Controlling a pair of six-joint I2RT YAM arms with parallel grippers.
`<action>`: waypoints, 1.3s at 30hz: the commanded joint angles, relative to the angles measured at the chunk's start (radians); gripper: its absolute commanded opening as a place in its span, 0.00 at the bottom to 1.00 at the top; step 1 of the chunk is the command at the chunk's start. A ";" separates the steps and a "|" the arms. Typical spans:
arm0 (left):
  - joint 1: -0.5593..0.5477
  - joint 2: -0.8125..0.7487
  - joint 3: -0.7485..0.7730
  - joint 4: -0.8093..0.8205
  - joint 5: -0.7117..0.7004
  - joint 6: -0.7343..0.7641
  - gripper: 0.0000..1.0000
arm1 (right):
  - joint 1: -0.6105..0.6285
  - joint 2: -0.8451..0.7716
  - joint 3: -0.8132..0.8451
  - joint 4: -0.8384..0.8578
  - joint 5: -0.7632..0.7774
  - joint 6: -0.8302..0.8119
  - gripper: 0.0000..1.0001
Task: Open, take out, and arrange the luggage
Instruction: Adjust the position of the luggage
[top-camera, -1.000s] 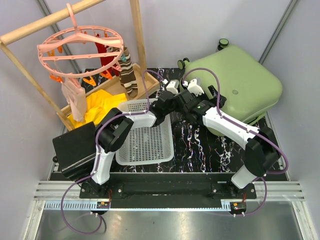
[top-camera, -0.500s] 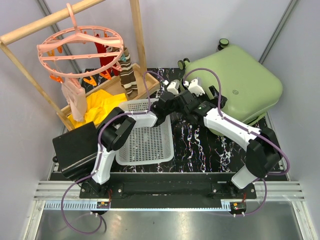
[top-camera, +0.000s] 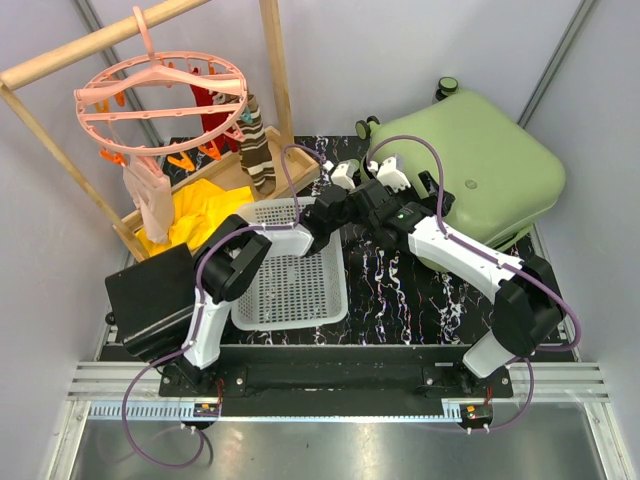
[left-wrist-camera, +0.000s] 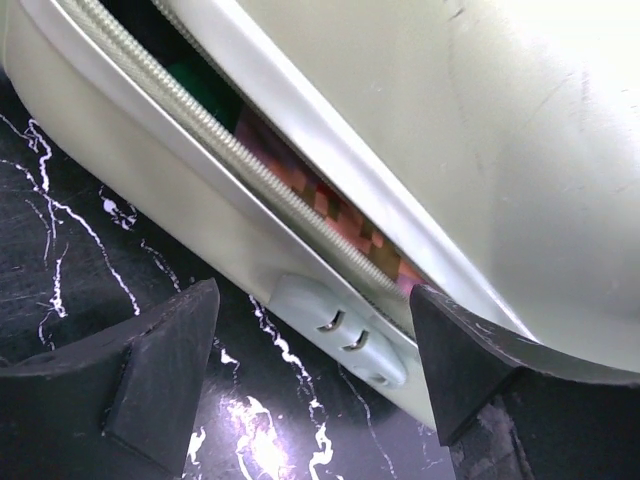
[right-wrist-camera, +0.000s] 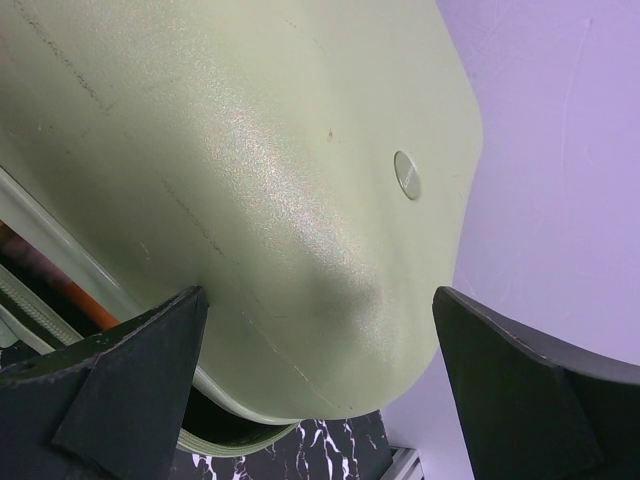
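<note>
One luggage (top-camera: 490, 165), one basket (top-camera: 300, 292), one black case (top-camera: 150, 298)

The black marbled table (top-camera: 400, 290) carries the green luggage (top-camera: 500, 150), a white basket (top-camera: 300, 290) and a wooden rack (top-camera: 277, 70).

Setting: a robot lab test cell, not a home. Plain grey panel walls (top-camera: 400, 60) close in the desk (top-camera: 400, 290) at 9, 12 and 3 o'clock. A slotted aluminium rail (top-camera: 330, 378) at 6 o'clock carries the left arm (top-camera: 205, 330) and right arm (top-camera: 460, 250), with purple cables (top-camera: 408, 138) looping off them. The desk top is black marble-pattern sheet. Household props are staged on it: wooden rack (top-camera: 280, 70) with pink peg hanger (top-camera: 160, 95) at 10 o'clock, white basket (top-camera: 300, 290) at centre, green luggage (top-camera: 490, 170) at 2 o'clock.
</note>
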 joint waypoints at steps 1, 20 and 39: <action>0.002 -0.073 -0.005 0.086 -0.037 -0.014 0.82 | -0.015 -0.024 0.001 0.025 0.044 -0.004 1.00; -0.015 0.074 0.175 -0.224 -0.069 0.061 0.47 | -0.008 -0.035 -0.003 0.029 0.039 0.007 1.00; -0.007 0.088 0.153 -0.028 0.106 0.073 0.00 | 0.198 0.092 -0.063 0.126 0.101 -0.032 1.00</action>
